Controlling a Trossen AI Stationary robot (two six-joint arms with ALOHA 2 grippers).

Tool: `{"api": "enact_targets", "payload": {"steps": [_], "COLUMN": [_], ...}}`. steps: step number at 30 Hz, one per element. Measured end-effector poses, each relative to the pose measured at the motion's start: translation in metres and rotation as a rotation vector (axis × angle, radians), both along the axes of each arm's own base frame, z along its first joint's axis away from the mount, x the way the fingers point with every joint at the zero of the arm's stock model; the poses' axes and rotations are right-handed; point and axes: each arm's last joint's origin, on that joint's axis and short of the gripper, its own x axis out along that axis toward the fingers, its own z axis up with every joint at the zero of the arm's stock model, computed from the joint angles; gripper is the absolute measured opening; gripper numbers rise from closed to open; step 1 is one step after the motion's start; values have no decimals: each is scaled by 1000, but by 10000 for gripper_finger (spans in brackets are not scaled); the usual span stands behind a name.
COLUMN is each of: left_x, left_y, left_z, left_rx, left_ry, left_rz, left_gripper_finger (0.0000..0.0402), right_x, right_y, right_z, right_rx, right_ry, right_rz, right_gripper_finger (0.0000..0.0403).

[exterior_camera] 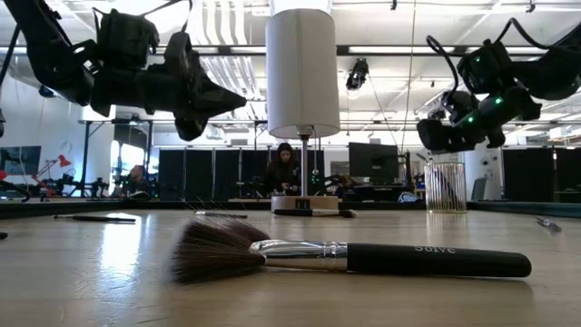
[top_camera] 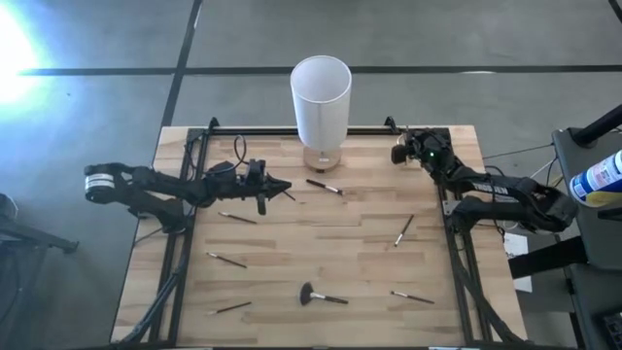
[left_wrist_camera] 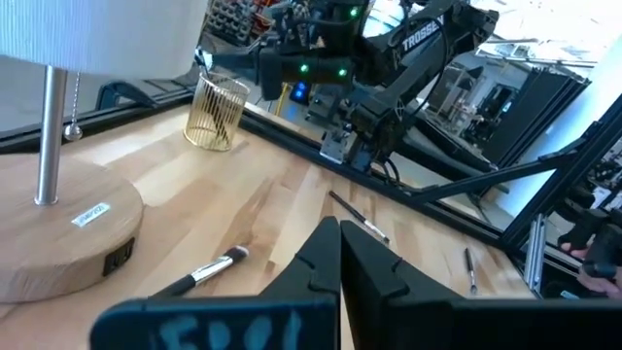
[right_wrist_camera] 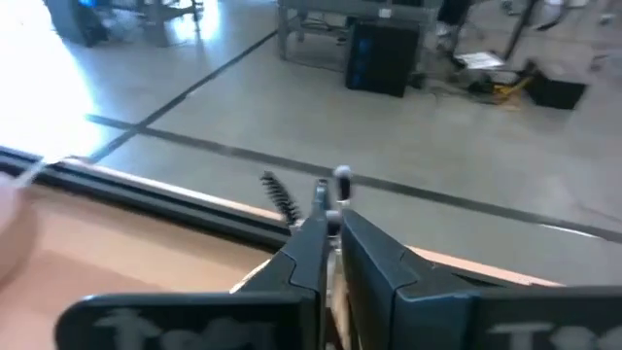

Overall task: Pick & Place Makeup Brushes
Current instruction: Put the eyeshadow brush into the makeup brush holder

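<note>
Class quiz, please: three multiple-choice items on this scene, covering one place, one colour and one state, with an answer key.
1. The wide-headed brush is:
A. lying on the table
B. standing in a cup
C. held by a gripper

2. The lamp shade is:
A. red
B. white
C. black

3. The left gripper is:
A. wide open
B. gripping the lamp
C. shut and empty

Key:
1 A, it rests flat on the wood in the low view.
2 B, it is white in every view that shows it.
3 C, its fingers meet with nothing between them.
</note>
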Motion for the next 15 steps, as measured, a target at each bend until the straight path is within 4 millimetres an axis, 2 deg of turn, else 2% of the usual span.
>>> {"api": "enact_targets", "payload": {"steps": [6,15], "left_x": [0,-2], "left_y": [0,-1], "left_z": [-8,-20], "left_rx": [-23,-31], "left_ry": [80,217], "left_rz": [0,-5], "left_gripper_finger": [3,3], "right_x": [4,19], "right_y": [14,52], "right_z": [13,31], "right_rx": [56,41], "right_ry": [-11,-23], "right_rz": [105,332], "right_gripper_finger": [9,8]}}
